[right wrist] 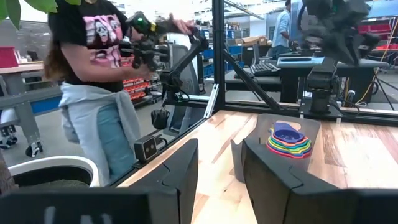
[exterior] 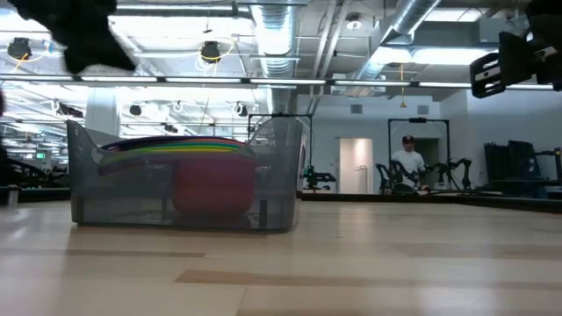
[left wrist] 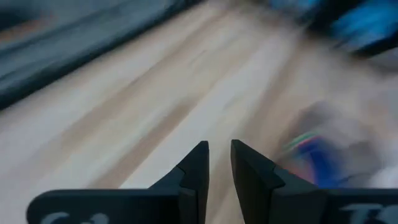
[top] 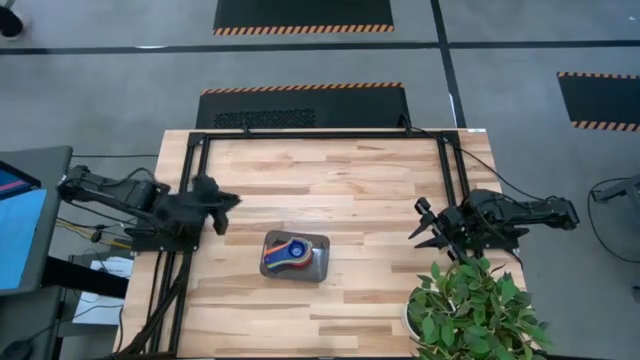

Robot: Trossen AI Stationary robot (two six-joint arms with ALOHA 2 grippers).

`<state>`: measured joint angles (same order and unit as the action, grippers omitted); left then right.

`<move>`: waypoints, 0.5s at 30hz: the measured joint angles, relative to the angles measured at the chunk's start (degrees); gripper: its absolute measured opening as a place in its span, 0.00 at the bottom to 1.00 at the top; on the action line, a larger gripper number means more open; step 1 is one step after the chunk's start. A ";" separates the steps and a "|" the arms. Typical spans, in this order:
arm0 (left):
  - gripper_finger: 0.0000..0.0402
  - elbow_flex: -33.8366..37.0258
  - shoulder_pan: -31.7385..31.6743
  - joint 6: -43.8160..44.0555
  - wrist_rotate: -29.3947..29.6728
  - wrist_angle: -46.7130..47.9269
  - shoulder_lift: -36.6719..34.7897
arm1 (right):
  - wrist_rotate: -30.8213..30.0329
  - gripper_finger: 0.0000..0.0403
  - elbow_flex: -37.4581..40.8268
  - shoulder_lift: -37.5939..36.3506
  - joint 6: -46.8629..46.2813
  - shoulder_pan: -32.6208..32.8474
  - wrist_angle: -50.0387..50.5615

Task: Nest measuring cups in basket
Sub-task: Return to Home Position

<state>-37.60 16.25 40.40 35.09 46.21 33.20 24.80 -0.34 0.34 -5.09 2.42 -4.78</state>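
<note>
You're at the homing step, I'd say: measuring cups sit nested in the basket, left pincer and right pincer slightly spread, empty, so just park both arms.

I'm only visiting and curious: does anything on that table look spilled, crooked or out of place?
Nothing stands out. The measuring cups sit nested inside the basket, which stands flat on the table, turned only slightly off its edges. Nothing is spilled. The left gripper and right gripper are empty, off at opposite sides.
</note>
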 joint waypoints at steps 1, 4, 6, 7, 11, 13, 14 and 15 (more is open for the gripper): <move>0.14 3.55 0.00 -5.71 -0.83 -9.53 -3.08 | -0.02 0.36 0.00 0.00 -0.01 0.00 0.00; 0.14 14.83 -0.09 -24.82 -5.11 -37.78 -11.07 | 0.00 0.35 0.00 0.00 -0.01 0.00 0.00; 0.14 21.11 -0.45 -32.75 -8.86 -50.45 -15.85 | 0.00 0.35 0.00 0.00 0.01 0.00 0.02; 0.14 23.59 -0.82 -34.46 -10.17 -53.98 -18.06 | -0.02 0.35 0.02 0.00 0.01 0.00 0.00; 0.14 30.72 -3.42 -35.71 -13.11 -56.70 -25.16 | 0.00 0.35 0.02 0.00 0.01 0.00 0.01; 0.14 33.53 -4.86 -36.75 -15.43 -57.13 -28.87 | 0.00 0.35 0.02 0.00 0.01 0.00 0.00; 0.14 34.53 -5.70 -37.00 -17.02 -57.06 -30.73 | -0.01 0.36 0.02 0.00 0.02 0.00 0.01; 0.14 35.42 -6.64 -37.27 -19.07 -57.09 -32.60 | 0.00 0.36 0.02 0.00 0.01 0.00 0.00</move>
<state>-2.18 9.61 3.13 16.02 -10.88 0.59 24.79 -0.32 0.34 -5.08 2.42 -4.77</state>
